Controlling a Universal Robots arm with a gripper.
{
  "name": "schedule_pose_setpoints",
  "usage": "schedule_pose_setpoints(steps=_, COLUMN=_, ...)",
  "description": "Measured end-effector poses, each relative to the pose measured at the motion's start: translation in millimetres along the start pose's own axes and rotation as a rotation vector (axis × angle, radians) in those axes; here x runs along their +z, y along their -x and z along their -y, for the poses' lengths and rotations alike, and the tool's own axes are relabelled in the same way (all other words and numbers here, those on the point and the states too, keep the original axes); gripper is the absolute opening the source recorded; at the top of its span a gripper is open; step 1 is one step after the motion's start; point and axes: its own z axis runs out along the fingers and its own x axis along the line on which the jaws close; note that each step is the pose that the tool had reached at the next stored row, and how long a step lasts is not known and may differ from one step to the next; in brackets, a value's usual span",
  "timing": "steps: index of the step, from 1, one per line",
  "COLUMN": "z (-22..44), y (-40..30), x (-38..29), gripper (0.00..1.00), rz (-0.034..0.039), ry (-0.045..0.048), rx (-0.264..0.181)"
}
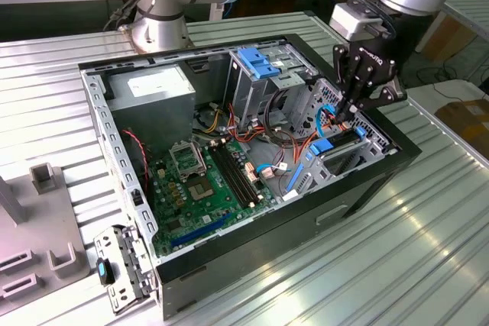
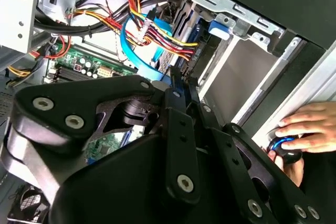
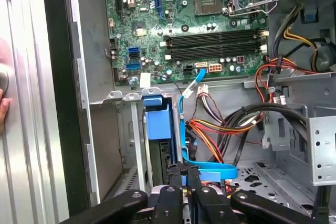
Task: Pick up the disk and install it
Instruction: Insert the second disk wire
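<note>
The disk (image 1: 331,145) stands on edge in the lower front bay of the open computer case (image 1: 367,188), its light-blue carrier (image 3: 157,121) facing out of the slot. My black gripper (image 1: 344,117) hangs straight above that bay. Its two fingers are nearly shut, with a blue cable between them, and the tips sit at the disk's outer end. In the first wrist view the gripper (image 3: 184,174) is just behind the blue carrier. In the second wrist view the gripper (image 2: 176,82) points into the bay beside bundled cables.
A grey upright drive cage with a blue latch (image 1: 256,62) stands behind the bay. Coloured cables (image 3: 220,129) and a blue flat cable (image 3: 210,169) crowd the space around the fingers. The motherboard (image 1: 206,181) lies in the case. A person's hand (image 2: 310,127) rests outside the case wall.
</note>
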Motion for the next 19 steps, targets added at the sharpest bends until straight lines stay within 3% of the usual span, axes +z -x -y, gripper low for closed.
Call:
schedule_pose_setpoints(steps=2, z=-0.6, y=-1.0, x=0.0, gripper=0.16, rz=0.0006, ry=-0.0051, rx=-0.001)
schedule_pose_setpoints(steps=4, z=-1.9, y=-1.8, x=0.1, gripper=0.16, rz=0.0027, ry=-0.0199, rx=-0.007)
schedule_pose_setpoints(steps=7, z=-4.1, y=-10.1, x=1.7, gripper=0.16, rz=0.0062, ry=-0.0233, rx=-0.014)
schedule_pose_setpoints(steps=8, z=-4.7, y=-10.3, x=2.0, gripper=0.16, rz=0.0074, ry=-0.0353, rx=-0.017)
schedule_pose_setpoints(steps=10, z=-5.5, y=-10.9, x=6.6, gripper=0.16, rz=0.0113, ry=-0.0383, rx=-0.073)
schedule_pose_setpoints(steps=13, z=-5.5, y=-12.1, x=13.1, gripper=0.16, rz=0.0132, ry=-0.0402, rx=-0.071)
schedule_pose_setpoints(steps=18, z=-4.2, y=-12.1, x=13.9, gripper=0.16, rz=0.0139, ry=-0.0408, rx=-0.071)
schedule_pose_setpoints(steps=19, z=-4.3, y=-12.8, x=14.3, gripper=0.16, rz=0.0181, ry=-0.0408, rx=-0.071)
